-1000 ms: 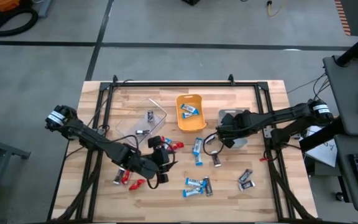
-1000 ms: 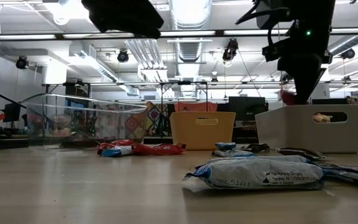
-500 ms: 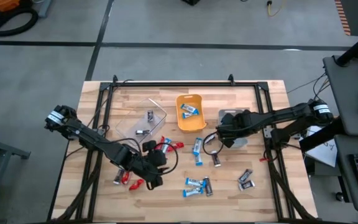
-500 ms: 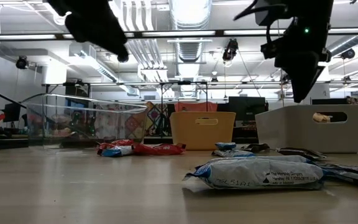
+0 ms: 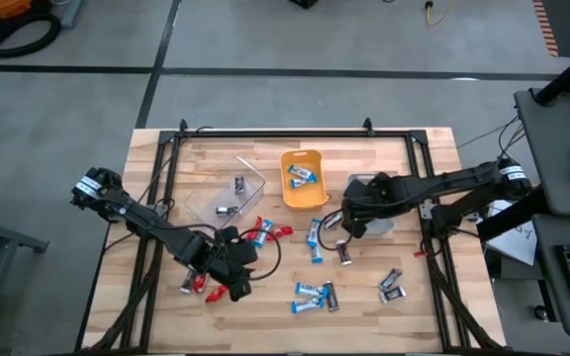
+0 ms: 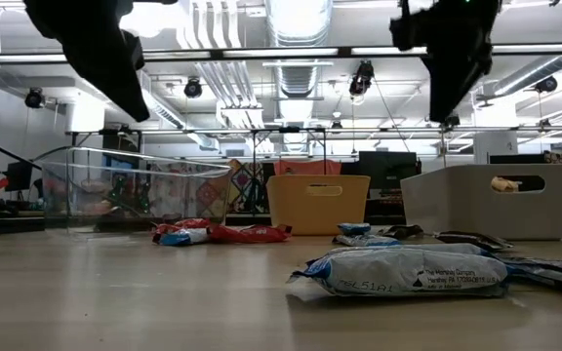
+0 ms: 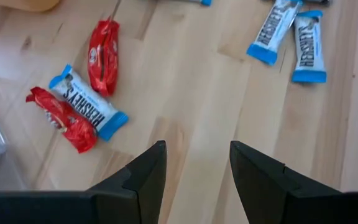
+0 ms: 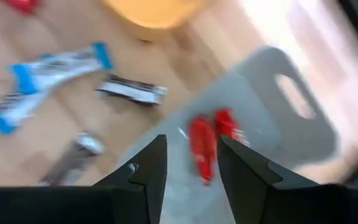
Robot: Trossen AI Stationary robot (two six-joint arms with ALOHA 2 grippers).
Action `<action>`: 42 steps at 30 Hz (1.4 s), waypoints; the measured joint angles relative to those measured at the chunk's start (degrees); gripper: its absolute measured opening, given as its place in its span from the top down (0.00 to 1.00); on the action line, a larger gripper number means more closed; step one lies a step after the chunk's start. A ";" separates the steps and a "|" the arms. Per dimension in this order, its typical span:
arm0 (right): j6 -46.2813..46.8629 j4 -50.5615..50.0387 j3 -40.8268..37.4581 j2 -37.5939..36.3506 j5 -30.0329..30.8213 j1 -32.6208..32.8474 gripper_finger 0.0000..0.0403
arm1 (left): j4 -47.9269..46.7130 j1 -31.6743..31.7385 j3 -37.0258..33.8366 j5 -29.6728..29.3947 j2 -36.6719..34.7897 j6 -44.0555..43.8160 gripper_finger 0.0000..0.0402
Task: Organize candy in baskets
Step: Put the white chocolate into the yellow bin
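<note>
The left gripper hangs over the bare wooden table, its fingers apart and holding nothing, near two red wrapped candy bars and a blue-and-white wrapped candy bar. The right gripper is above the grey plastic bin, fingers parted and empty, with two red candies lying inside this bin. The orange plastic bin holds blue-and-white bars, the clear plastic bin holds dark silver-grey ones, and more candy lies loose on the table.
</note>
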 joint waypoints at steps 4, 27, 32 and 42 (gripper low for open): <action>0.28 6.95 0.86 0.00 -2.28 2.00 0.64 | -0.71 0.00 0.00 -0.01 0.00 0.02 0.60; 7.11 20.97 6.76 18.07 -6.94 4.77 0.55 | -19.72 -0.85 7.86 -20.48 -2.75 7.68 0.60; 11.46 19.46 10.35 23.53 -5.40 4.42 0.55 | -19.97 -0.85 6.48 -24.59 -2.75 7.67 0.60; 24.78 14.65 11.84 28.53 -2.13 2.80 0.55 | -19.98 -1.27 3.44 -24.56 -2.75 7.17 0.60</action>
